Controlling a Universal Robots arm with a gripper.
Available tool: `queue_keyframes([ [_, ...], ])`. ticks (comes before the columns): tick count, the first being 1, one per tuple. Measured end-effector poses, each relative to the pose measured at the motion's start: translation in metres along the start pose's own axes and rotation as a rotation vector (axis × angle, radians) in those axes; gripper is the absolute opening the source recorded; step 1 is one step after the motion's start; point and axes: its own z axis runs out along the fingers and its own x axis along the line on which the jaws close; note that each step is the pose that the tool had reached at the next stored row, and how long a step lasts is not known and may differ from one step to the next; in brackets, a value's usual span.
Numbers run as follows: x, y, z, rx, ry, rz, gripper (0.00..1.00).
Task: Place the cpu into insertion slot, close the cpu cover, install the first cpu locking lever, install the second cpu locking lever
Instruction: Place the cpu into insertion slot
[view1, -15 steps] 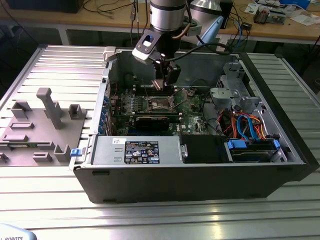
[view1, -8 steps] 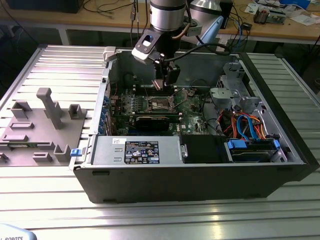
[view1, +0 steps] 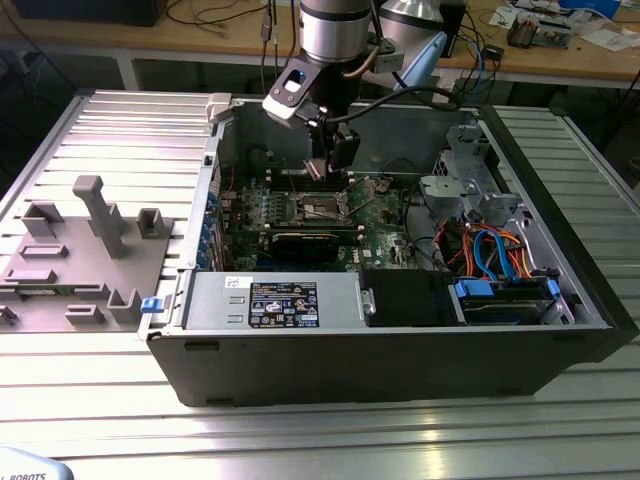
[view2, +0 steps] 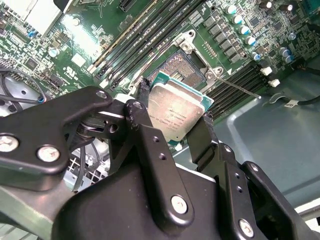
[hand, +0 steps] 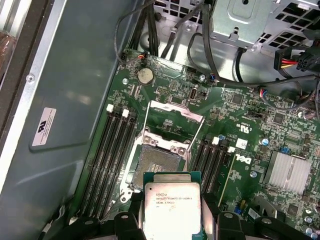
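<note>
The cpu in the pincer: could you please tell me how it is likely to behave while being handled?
Probably stiff: the cpu is a flat plate with a metal top, held by its edges alone. Likely light, as the pincer grips only two thin edges. Its smooth sides might slip if nudged.

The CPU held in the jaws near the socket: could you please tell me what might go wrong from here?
1. The cpu is pinched by just two opposite edges in the jaws, so it could slip or tilt.
2. In both wrist views it looks offset from the open insertion slot; a misaligned descent might damage the slot's contacts.
3. The raised cpu cover and a released locking lever stand close to the slot, and the jaws might catch them.
</note>
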Motion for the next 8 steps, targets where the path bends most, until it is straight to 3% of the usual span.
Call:
queue_keyframes([
  [8,0.0001,0.0,0.0,0.0007,-0.0029,0.013,0.55],
])
